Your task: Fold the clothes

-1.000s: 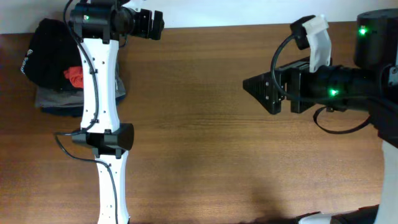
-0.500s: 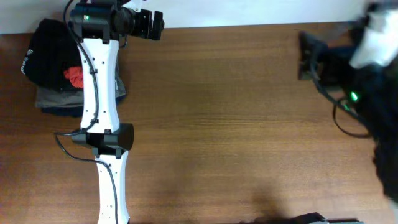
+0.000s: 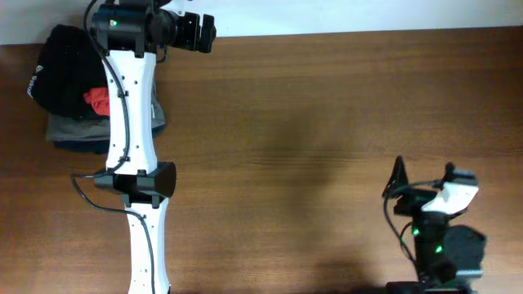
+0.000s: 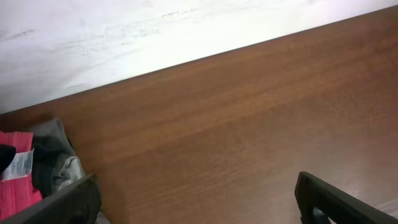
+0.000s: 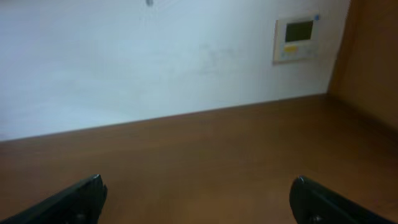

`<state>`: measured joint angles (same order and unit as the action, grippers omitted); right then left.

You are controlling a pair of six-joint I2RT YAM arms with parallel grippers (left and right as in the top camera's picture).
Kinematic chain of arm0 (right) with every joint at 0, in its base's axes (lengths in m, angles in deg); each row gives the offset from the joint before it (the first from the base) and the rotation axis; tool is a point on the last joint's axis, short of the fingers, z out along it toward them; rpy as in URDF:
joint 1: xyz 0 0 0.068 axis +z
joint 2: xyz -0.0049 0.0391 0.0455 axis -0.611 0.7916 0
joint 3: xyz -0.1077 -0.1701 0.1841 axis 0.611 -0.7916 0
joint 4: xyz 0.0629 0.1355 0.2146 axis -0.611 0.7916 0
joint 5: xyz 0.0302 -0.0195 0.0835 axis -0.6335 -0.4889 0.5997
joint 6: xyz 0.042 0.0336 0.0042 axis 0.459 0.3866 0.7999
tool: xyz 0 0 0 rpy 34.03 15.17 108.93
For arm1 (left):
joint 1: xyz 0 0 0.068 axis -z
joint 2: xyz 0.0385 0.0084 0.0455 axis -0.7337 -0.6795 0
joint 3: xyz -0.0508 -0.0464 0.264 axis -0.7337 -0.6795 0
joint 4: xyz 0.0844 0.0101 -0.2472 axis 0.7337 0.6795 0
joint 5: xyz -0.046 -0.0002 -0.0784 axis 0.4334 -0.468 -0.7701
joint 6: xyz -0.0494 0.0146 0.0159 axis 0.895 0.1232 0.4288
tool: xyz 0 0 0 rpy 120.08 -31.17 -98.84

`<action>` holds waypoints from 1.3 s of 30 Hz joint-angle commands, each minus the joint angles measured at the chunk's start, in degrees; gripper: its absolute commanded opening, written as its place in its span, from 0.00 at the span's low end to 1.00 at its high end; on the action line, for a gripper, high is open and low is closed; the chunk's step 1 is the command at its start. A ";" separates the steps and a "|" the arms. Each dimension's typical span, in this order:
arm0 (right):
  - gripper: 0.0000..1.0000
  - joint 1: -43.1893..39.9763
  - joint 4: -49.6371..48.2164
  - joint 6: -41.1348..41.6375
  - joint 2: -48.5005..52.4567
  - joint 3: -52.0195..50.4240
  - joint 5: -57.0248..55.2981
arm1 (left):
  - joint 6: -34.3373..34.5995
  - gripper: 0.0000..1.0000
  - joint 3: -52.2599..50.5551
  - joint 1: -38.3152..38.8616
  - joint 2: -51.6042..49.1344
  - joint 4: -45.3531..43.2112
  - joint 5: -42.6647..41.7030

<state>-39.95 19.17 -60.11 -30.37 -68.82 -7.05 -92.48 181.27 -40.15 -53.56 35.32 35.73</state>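
Evidently, the clothes are heaped in one pile at the far left corner of the table, partly covered by the left arm; nothing is spread out for folding. A black garment is seen on top, with red, grey and dark blue cloth beneath. The left gripper is held just past the pile, its fingers spread wide with nothing between them. The right arm, stretched over the right of the table a second ago, is now drawn back and tucked at the near right corner; the right gripper is likewise spread and empty. From this, the work is judged finished or paused. A white mark on the black garment and a white tag on the red cloth are noted, neither legible; the wall panel cannot be read either.
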 commanded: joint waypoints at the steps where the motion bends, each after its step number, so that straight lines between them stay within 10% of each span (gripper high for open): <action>1: 0.99 -0.37 -1.42 0.52 -7.78 -8.68 3.21 | 0.72 0.99 0.33 -0.28 1.40 -0.07 -0.63; 39: 0.99 -0.37 -3.10 0.48 -7.63 -18.16 7.50 | -1.03 0.99 0.35 -0.83 5.53 0.04 0.46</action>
<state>-39.95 16.29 -60.09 -38.16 -86.35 -0.02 -92.50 181.27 -40.37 -53.27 35.36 35.79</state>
